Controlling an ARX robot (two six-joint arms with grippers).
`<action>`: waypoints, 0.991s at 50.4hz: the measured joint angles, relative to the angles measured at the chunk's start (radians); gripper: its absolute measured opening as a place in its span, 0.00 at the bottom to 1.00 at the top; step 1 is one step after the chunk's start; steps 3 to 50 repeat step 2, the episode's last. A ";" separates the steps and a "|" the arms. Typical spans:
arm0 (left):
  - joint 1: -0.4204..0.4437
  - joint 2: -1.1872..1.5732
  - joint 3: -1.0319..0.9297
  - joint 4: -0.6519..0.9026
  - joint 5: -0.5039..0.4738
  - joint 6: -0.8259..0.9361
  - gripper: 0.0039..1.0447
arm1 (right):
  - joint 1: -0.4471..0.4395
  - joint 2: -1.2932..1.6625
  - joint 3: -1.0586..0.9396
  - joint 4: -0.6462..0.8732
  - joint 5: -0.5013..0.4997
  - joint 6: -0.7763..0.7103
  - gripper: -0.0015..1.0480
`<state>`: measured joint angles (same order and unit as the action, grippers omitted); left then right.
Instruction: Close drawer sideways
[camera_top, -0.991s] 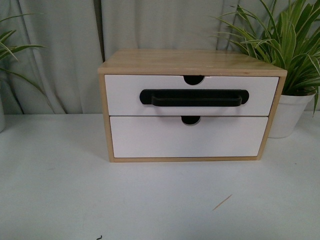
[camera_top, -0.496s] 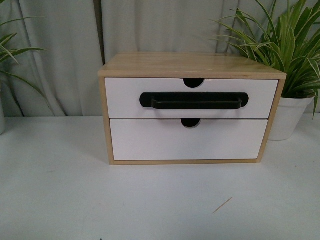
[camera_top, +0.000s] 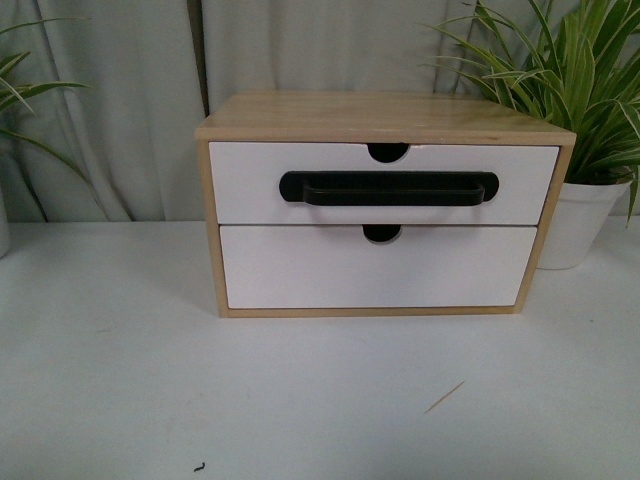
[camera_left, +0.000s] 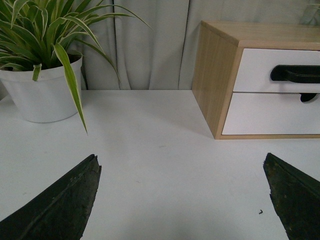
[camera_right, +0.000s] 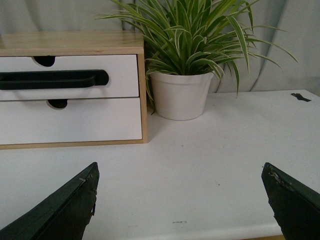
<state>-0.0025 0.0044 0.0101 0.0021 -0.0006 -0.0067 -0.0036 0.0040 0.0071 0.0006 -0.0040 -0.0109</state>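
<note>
A small wooden cabinet (camera_top: 380, 115) stands on the white table (camera_top: 150, 380) at the middle back. Its upper drawer (camera_top: 250, 180) has a white front, a long black bar handle (camera_top: 388, 188) and a half-round notch in its top edge. The front sits about level with the cabinet face. Below it is a plain white drawer front (camera_top: 300, 270) without a handle. The upper drawer also shows in the left wrist view (camera_left: 255, 70) and the right wrist view (camera_right: 120, 75). My left gripper (camera_left: 182, 192) and right gripper (camera_right: 180, 200) are open and empty, low over the table, well short of the cabinet.
A potted spider plant in a white pot (camera_top: 580, 225) stands right of the cabinet, close to its side (camera_right: 180, 95). Another white-potted plant (camera_left: 42, 92) stands left of it. A thin wooden splinter (camera_top: 444, 398) lies on the table in front. Grey curtains hang behind.
The front view has shifted slightly up and down; the cabinet sits a little higher in the picture than half a second ago. The drawer front looks the same.
</note>
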 joint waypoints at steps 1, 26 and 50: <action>0.000 0.000 0.000 0.000 0.000 0.000 0.95 | 0.000 0.000 0.000 0.000 0.000 0.000 0.91; 0.000 0.000 0.000 0.000 0.000 0.000 0.95 | 0.000 0.000 0.000 0.000 0.000 0.000 0.91; 0.000 0.000 0.000 0.000 0.000 0.000 0.95 | 0.000 0.000 0.000 0.000 0.000 0.000 0.91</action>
